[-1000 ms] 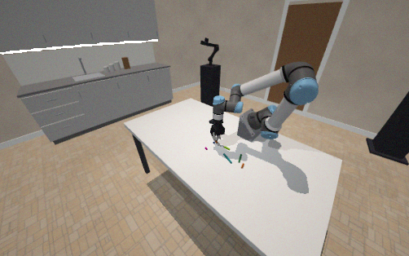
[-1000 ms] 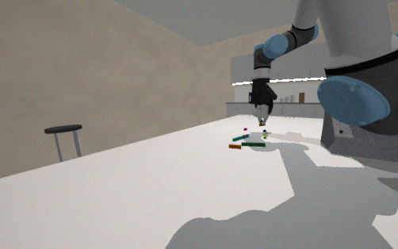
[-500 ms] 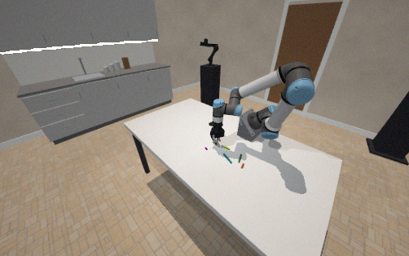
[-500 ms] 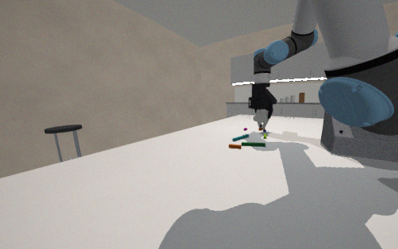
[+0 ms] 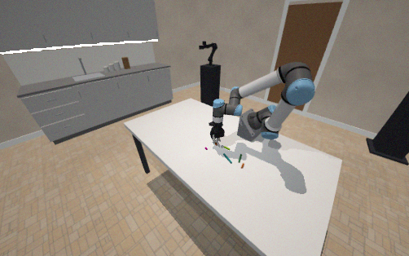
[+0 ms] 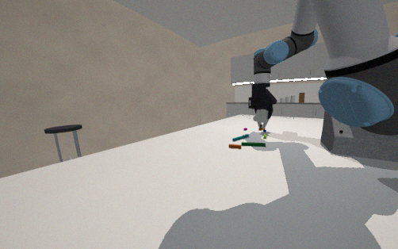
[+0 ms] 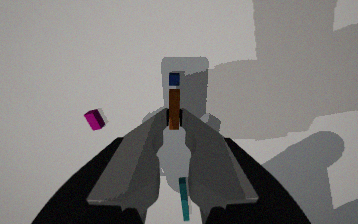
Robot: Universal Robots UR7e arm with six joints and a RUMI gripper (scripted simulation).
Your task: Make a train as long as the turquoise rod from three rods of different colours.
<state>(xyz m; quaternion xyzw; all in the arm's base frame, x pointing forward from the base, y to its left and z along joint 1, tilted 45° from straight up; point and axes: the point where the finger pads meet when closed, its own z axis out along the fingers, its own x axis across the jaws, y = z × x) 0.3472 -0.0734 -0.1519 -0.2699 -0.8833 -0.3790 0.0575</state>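
Observation:
My gripper (image 7: 174, 110) is shut on an orange-brown rod (image 7: 174, 107) and holds it level, low over the white table. In the wrist view the rod's far end points at a small blue rod (image 7: 174, 79), with a narrow gap between them. A magenta rod (image 7: 95, 119) lies apart to the left. The turquoise rod (image 7: 184, 198) shows below, between my fingers. In the top view my gripper (image 5: 216, 140) hangs over the rod cluster, beside the lime rod (image 5: 226, 148) and the turquoise rod (image 5: 227, 158).
A green rod (image 5: 239, 157) and a short orange rod (image 5: 242, 165) lie right of the turquoise rod; they also show in the exterior view, the green rod (image 6: 254, 144) and the orange rod (image 6: 235, 146). The arm's base (image 5: 250, 126) stands behind the cluster.

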